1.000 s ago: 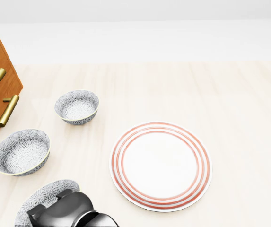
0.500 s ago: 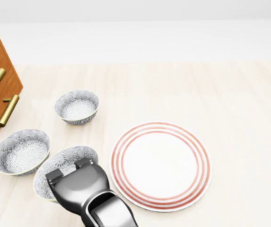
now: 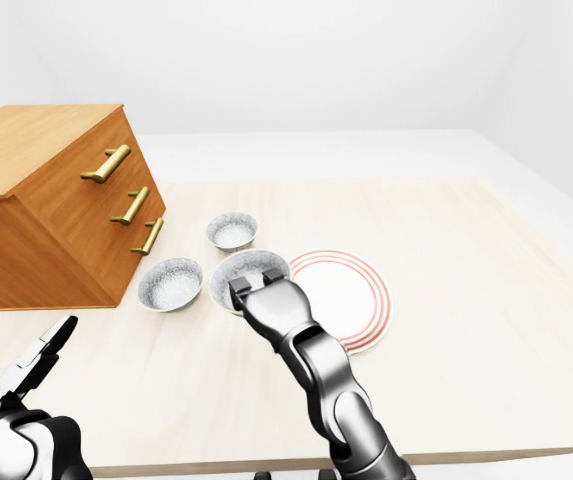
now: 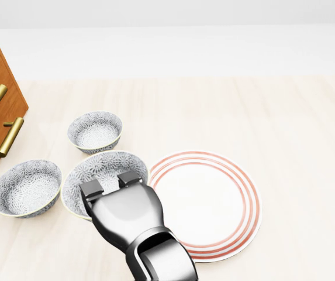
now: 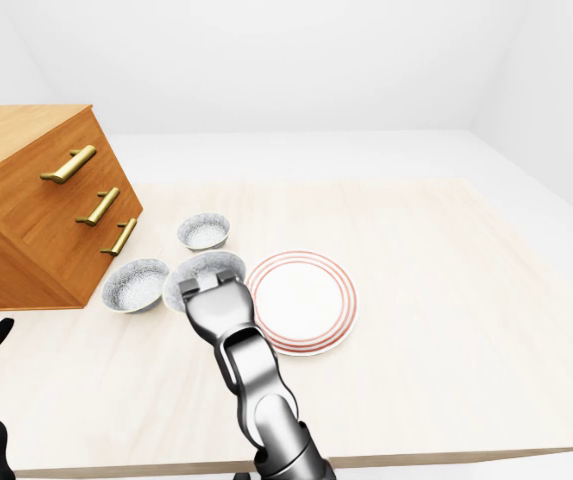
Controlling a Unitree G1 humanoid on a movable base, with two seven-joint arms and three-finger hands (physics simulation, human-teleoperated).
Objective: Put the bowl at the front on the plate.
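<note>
The patterned grey bowl (image 4: 100,168) is held at its near rim by my right hand (image 4: 110,182), whose fingers (image 4: 90,188) hook over the edge. In the head view it hangs just left of the red-ringed white plate (image 4: 214,202), its right rim overlapping the plate's left edge. How high it is above the table I cannot tell. My left hand (image 3: 38,358) is low at the bottom left of the left-eye view, fingers spread, with nothing in it.
Two more patterned bowls rest on the pale wooden table (image 4: 284,129): one (image 4: 95,132) above the held bowl, one (image 4: 27,188) to its left. A wooden drawer chest (image 3: 56,200) with brass handles stands at the left.
My right hand has carried the bowl up and to the right in the head view, from the bottom left to the plate's left edge. The other bowls and the plate stayed put.
</note>
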